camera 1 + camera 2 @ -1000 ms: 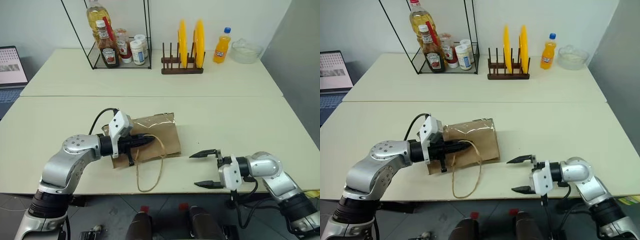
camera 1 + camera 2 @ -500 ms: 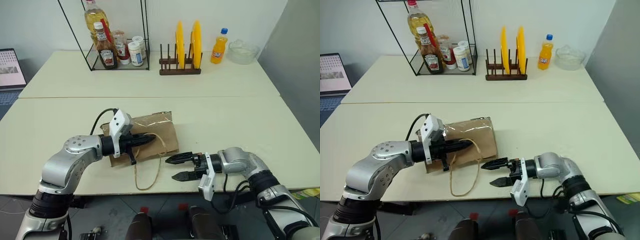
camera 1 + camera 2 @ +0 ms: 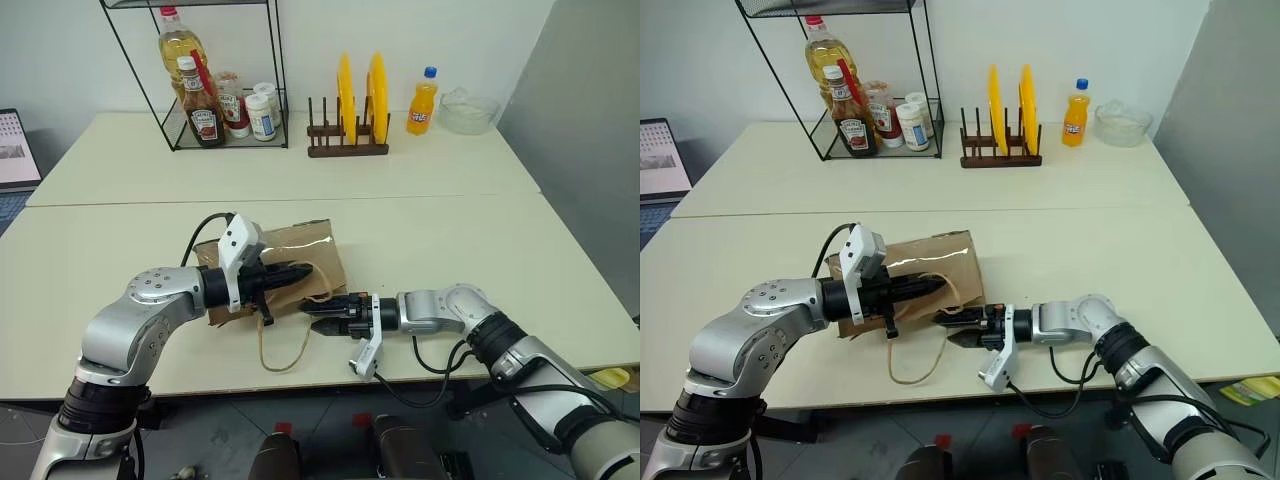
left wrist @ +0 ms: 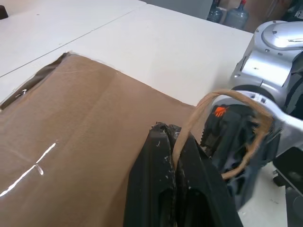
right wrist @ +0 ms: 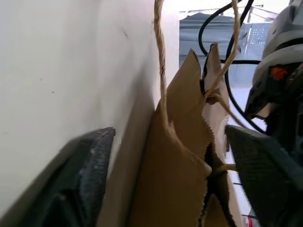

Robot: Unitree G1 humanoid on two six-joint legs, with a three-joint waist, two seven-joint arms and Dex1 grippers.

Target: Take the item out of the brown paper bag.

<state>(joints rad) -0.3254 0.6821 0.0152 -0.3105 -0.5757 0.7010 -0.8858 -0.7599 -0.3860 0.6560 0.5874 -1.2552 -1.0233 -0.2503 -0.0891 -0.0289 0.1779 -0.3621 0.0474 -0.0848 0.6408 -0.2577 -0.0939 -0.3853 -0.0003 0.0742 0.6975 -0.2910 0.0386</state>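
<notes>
The brown paper bag [image 3: 290,248] lies flat on the near table with its mouth toward my right arm. My left gripper [image 3: 300,272] rests over the bag, shut on the upper twine handle [image 4: 227,97]. The twine runs between its black fingers [image 4: 156,161]. The other handle loop [image 3: 283,352] trails on the table toward the front edge. My right gripper [image 3: 948,328] is level at the bag's mouth and open. In the right wrist view its fingers [image 5: 90,175] stand on either side of the bag's serrated mouth edge [image 5: 189,142]. The item is hidden.
On the far table stand a black wire rack [image 3: 225,100] with a ketchup bottle [image 3: 200,118], an oil bottle and jars, a wooden rack with two yellow plates [image 3: 360,95], an orange soda bottle [image 3: 424,102] and a glass bowl [image 3: 468,112]. A laptop [image 3: 10,150] sits far left.
My right gripper swept left across the table to the bag's mouth, rolling as it went, and its fingers have narrowed. My left gripper kept its hold on the handle. The camera shifted.
</notes>
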